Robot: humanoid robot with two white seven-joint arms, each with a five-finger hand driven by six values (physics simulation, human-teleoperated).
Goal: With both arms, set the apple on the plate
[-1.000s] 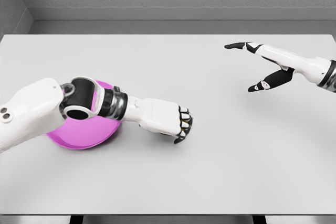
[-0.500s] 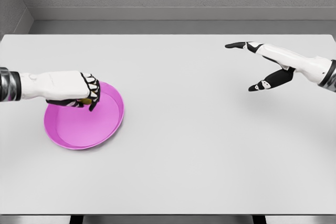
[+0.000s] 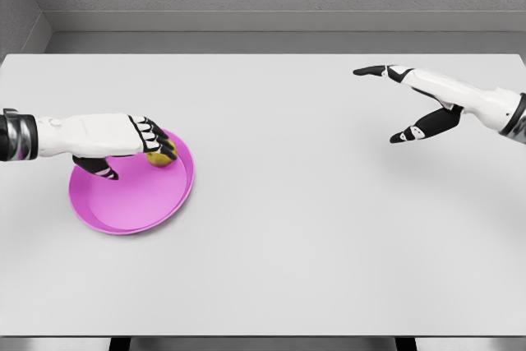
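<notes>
A small yellow apple (image 3: pixel 159 158) lies in the back right part of the pink plate (image 3: pixel 131 203), at the table's left. My left hand (image 3: pixel 136 156) reaches in from the left edge and hovers over the plate. Its fingers (image 3: pixel 154 133) are loosened and rest just over the apple's top, while the thumb (image 3: pixel 102 171) is spread away toward me, so nothing is clamped. My right hand (image 3: pixel 396 104) hangs open above the table's far right, index finger stretched left and thumb pointing down, far from the plate.
The white table (image 3: pixel 288 228) ends at a grey wall at the back and at a front edge near the bottom of the view. Nothing else stands on it.
The left hand carried the apple from the table's middle leftward to the plate, then uncurled its fingers, so the apple now shows on the plate. The right arm has not moved.
</notes>
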